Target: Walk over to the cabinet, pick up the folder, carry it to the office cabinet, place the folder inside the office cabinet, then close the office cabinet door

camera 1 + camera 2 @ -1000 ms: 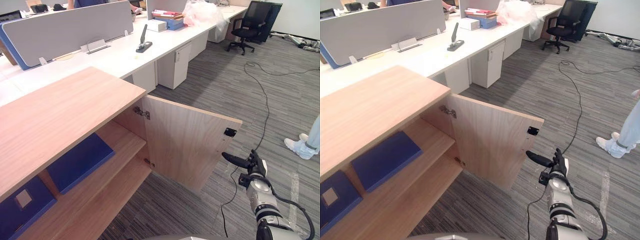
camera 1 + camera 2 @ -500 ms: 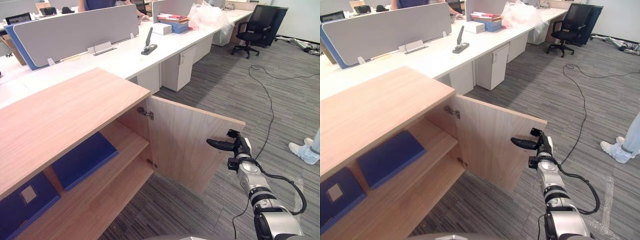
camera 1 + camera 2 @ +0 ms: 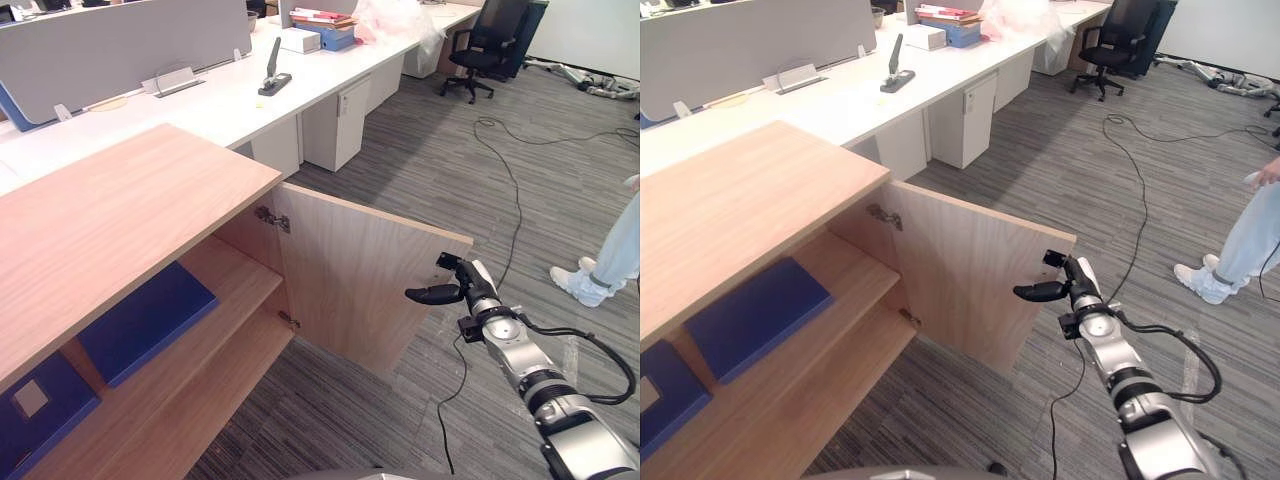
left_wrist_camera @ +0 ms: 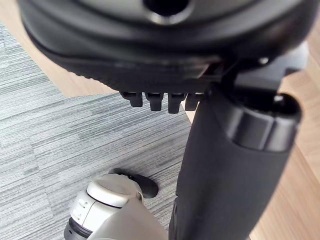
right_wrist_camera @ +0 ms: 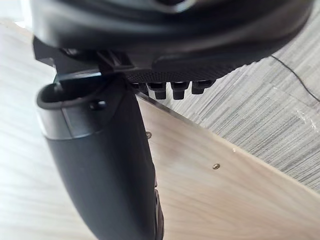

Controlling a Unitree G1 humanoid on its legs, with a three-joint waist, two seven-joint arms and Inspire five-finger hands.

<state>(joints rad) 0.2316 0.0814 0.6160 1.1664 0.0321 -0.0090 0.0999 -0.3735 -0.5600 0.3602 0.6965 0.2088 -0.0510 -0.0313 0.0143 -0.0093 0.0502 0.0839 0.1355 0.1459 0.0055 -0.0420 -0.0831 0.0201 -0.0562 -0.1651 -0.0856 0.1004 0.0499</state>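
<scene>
one office cabinet (image 3: 130,200) stands with its single door (image 3: 350,270) swung open; two blue folders lie flat on its upper shelf (image 3: 235,275), one folder (image 3: 150,320) nearer the door, the other folder (image 3: 35,415) further in

the right hand (image 3: 478,288) is at the door's free edge, thumb across the inner face; it is open, not gripping

the left hand (image 4: 165,50) hangs over carpet (image 4: 75,130), also open

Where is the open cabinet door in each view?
Left eye: door at centre, swung open.
Right eye: centre too.
Right wrist: the wood panel past the right hand.
Left wrist: wood at the edges; cannot tell if it is the door.
Landmark: right hand at the door's free edge, both eye views.
</scene>
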